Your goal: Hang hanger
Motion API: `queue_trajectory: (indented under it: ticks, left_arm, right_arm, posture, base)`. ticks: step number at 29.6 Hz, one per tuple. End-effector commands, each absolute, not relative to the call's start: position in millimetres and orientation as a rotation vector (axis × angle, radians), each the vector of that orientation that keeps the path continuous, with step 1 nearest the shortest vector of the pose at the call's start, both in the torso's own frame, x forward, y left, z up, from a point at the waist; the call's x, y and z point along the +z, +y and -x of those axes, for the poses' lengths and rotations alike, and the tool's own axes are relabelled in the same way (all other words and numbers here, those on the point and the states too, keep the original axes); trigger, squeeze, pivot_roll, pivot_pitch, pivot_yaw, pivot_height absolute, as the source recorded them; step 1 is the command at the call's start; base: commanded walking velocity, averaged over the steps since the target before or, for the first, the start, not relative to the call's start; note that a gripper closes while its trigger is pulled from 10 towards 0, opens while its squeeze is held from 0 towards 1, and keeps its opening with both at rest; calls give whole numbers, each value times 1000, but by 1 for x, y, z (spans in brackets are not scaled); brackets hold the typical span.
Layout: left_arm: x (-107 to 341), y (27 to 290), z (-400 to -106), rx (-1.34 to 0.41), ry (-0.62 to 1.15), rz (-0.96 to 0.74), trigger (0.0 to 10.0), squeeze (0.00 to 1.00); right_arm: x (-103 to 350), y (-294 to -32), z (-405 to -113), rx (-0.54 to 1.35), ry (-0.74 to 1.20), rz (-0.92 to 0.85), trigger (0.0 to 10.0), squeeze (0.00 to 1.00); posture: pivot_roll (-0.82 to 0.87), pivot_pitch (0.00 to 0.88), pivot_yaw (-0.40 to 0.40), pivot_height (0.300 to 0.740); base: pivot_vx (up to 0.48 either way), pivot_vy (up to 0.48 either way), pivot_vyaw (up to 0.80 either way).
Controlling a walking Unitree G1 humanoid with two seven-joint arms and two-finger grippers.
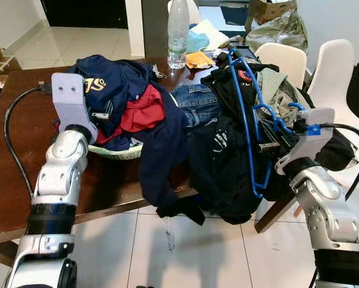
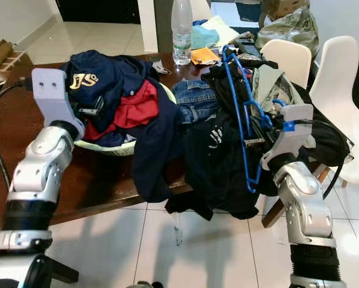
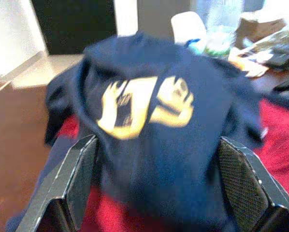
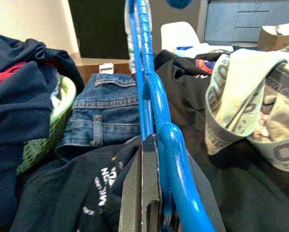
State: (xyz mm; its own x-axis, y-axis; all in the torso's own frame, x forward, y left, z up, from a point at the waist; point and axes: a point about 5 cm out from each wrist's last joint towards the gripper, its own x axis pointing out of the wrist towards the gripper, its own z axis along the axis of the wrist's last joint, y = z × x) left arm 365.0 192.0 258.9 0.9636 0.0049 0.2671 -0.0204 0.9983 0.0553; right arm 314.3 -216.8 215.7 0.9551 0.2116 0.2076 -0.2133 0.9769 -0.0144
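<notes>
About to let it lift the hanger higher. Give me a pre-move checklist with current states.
1. Right hand shut on the blue hanger: ok, the wrist view shows the fingers clamped on the bar.
2. Hanger free of clothes: ok, it is held up in the air, clear of the pile.
3. Left hand empty: ok, open, fingers on either side of the navy shirt, not gripping.
4. Water bottle out of the lift path: ok, upright, farther back on the table.
5. Rail to hang it on: cannot tell.
</notes>
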Motion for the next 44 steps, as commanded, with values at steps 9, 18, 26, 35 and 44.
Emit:
queue_trajectory:
  ticks: [9,18,26,35,44]
  left_arm:
    - [248,174,-365,-85,-254,-124,0,0]
    - [240,183,-363,-83,-226,-164,0,0]
    - [269,182,-362,-210,-284,18,0,0]
    - [384,135,-305,-938,-622,192,0,0]
    - [462,133,-273,-1153,-825,77,0,0]
  right_arm:
    - [212,-217,-309,216,-193,-17,10000,0]
    - [211,-216,-309,214,-189,-17,10000,0]
    - [212,-216,-311,212,-193,-13,10000,0]
    - [213,-217,-313,195,-202,-20,10000,0]
    - [214,-218,-316,180,-215,-35,10000,0]
  posture:
    - [69,169,12,740]
    - [74,162,18,740]
    - [77,132,19,740]
    - [91,125,21,740]
    - [116,108,29,740]
  base:
    - [0,0,0]
    - [0,0,0]
    - [0,0,0]
    - [0,0,0]
    - [0,0,0]
